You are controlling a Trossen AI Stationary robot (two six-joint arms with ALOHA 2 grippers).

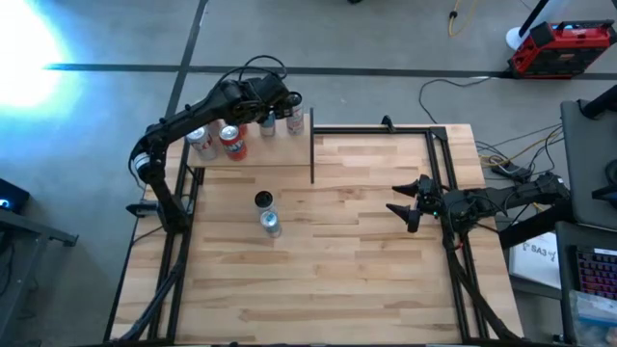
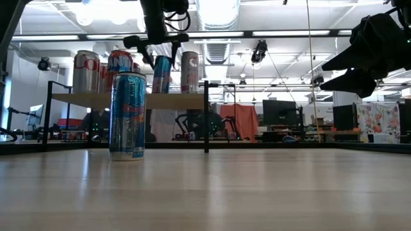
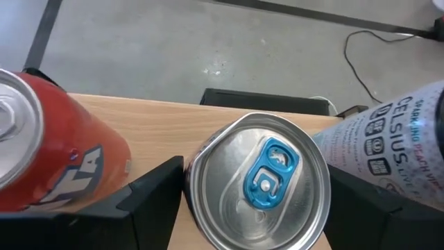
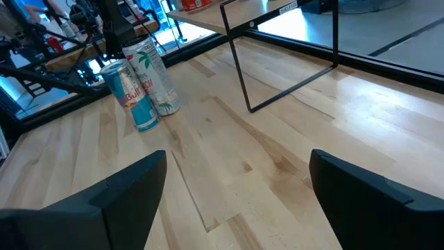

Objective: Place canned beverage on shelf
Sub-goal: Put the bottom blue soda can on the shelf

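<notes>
Several cans already stand on the shelf [image 1: 253,154]. The left gripper [image 3: 253,201] straddles a blue-tabbed can [image 3: 258,182] there, though I cannot tell whether it grips. Two cans [image 1: 267,212] wait on the table; the right gripper [image 1: 407,205] idles open.

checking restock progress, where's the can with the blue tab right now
It stands on the shelf at the table's far left, between the left end effector's fingers, flanked by a red can and a Celsius can.

Overhead, table-level and 2 wrist views share the shelf [image 1: 255,149].
</notes>
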